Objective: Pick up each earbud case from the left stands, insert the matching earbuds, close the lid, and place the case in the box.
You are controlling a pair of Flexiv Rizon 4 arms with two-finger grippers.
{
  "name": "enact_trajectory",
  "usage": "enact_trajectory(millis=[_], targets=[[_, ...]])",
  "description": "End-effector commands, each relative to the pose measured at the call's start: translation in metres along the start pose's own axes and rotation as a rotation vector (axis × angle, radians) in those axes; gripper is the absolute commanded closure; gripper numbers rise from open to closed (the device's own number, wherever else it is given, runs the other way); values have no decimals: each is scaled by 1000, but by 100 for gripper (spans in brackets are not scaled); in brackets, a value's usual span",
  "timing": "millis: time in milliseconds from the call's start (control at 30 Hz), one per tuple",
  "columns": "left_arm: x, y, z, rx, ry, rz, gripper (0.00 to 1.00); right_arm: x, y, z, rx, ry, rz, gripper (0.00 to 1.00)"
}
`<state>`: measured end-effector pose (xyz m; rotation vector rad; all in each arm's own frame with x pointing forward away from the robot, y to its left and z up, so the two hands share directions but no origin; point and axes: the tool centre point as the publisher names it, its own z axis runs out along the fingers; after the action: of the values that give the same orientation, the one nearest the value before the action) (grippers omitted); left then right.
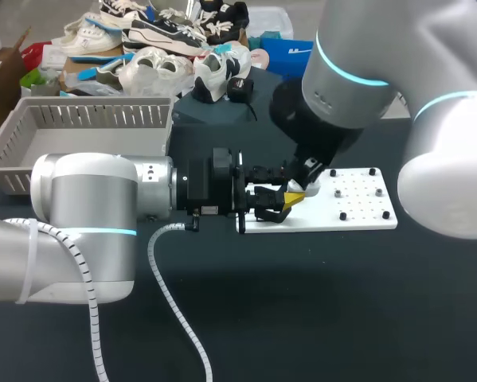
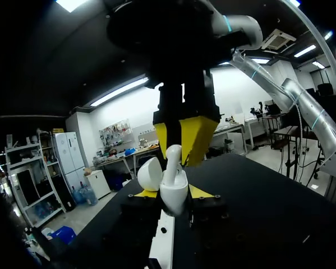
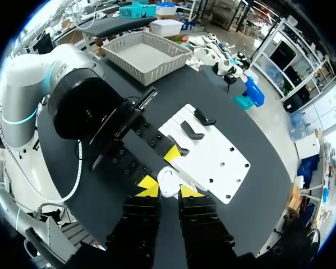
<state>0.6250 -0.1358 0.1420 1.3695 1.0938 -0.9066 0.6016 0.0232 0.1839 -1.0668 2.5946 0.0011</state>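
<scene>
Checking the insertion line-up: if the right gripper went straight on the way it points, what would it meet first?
Most likely the open earbud case held in the left gripper. The earbud in the right gripper is right at its mouth, though depth is hard to judge.

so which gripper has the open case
The left gripper: it clamps the white earbud case, lid open. The right gripper above it pinches an earbud instead.

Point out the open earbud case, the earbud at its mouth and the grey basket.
earbud case [image 2: 174, 197]: left wrist view, on its lower shell.
earbud [image 2: 173, 158]: left wrist view, on its visible white body.
grey basket [image 1: 95, 118]: head view, on its slatted far wall.
</scene>
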Motion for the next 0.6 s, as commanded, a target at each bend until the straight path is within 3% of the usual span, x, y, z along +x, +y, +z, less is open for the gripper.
enact_trajectory(millis=[33,567,600], targets=[[0,-1,0,-5,-2,2,100,-1,1,3,2,3,3,100],[0,-1,0,-5,-2,2,100,-5,1,7,1,20,-8,100],[0,-1,0,-5,-2,2,100,-5,1,7,1,21,-8,95]])
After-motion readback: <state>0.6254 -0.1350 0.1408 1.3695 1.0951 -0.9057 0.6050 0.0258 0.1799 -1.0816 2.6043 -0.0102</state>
